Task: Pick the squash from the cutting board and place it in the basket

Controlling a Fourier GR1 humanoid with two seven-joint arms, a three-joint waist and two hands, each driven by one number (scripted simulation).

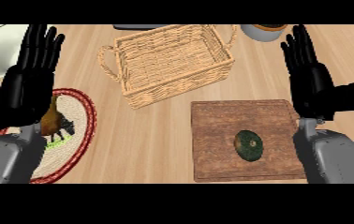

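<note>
**Both hands open, squash on the board**

My right hand (313,80) shows at the right edge of the view, fingers straight and pointing up, holding nothing. Below it, my forearm crosses the right edge of the wooden cutting board (214,120). My left hand (29,78) shows at the left edge, just as open and empty, over the far side of a red-rimmed plate (88,107) with a brown animal painted on it.

The squash (249,145), dark green and round, lies about in the middle of the board, clear of my right forearm and both hands. The woven basket (180,85), with a loop handle at each end, sits on the table (152,138) just beyond the board's far left corner, between my two hands. A grey pot (266,32) stands past the basket's right end.
</note>
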